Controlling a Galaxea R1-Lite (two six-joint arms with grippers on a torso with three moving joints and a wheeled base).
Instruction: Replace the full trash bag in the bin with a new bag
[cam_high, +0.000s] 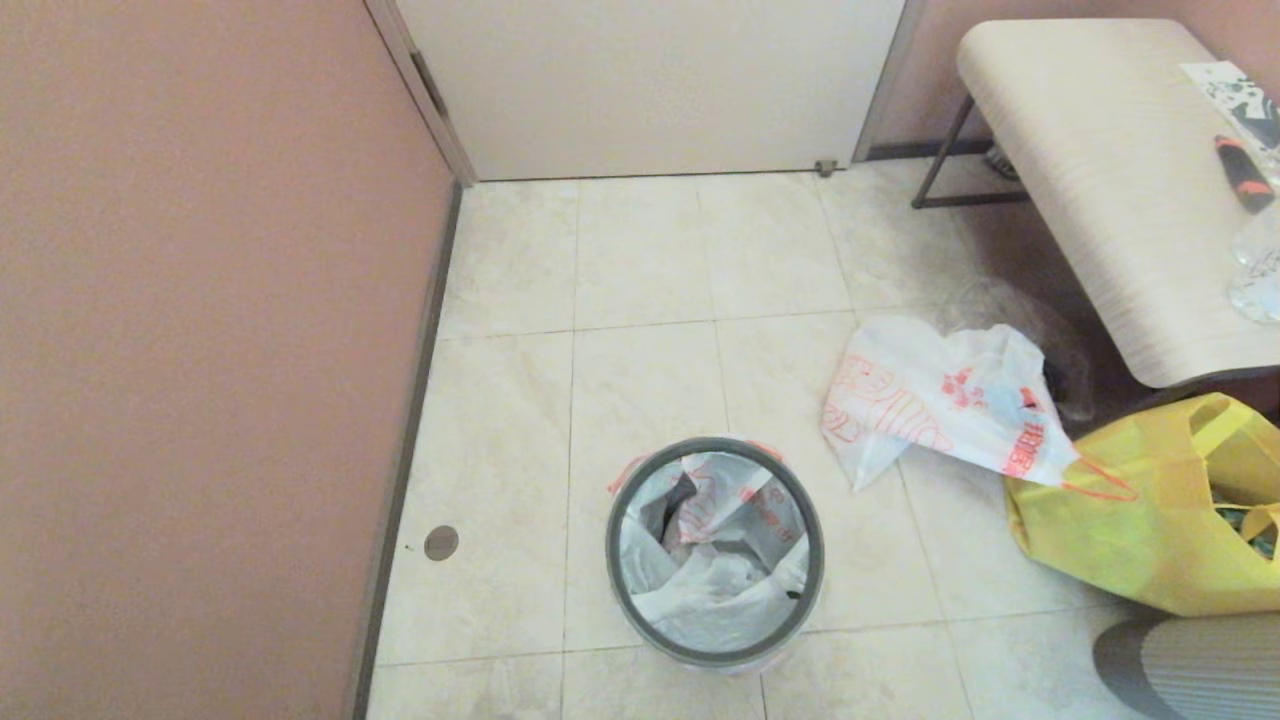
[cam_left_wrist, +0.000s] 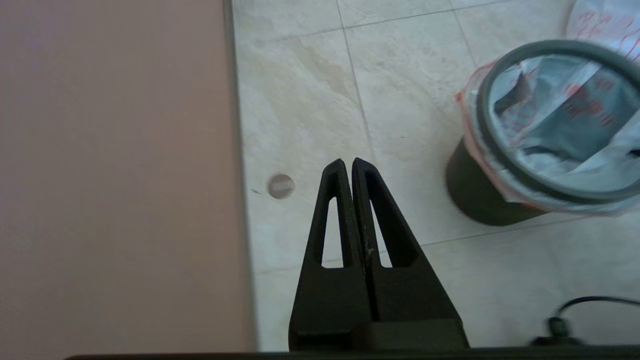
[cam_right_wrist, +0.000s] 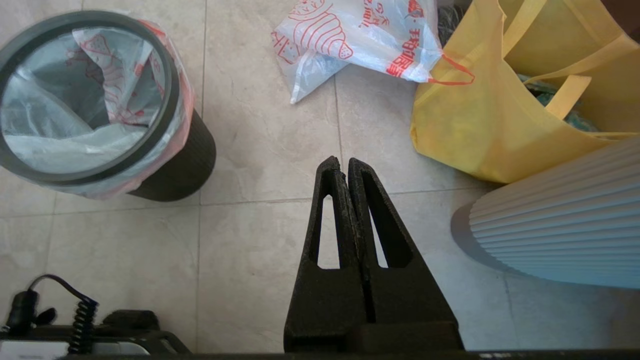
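The small round black bin stands on the tiled floor, lined with a crumpled white bag with red print whose edge folds over the grey hoop rim. A second white bag with red print lies flat on the floor to the bin's right. Neither gripper shows in the head view. My left gripper is shut and empty above the floor, with the bin apart from it on one side and the wall on the other. My right gripper is also shut and empty, between the bin and the yellow bag.
A pink wall runs along the left, with a floor drain near it. A big yellow shopping bag and a ribbed grey cylinder sit at the right, in front of a pale bench. A closed door is at the back.
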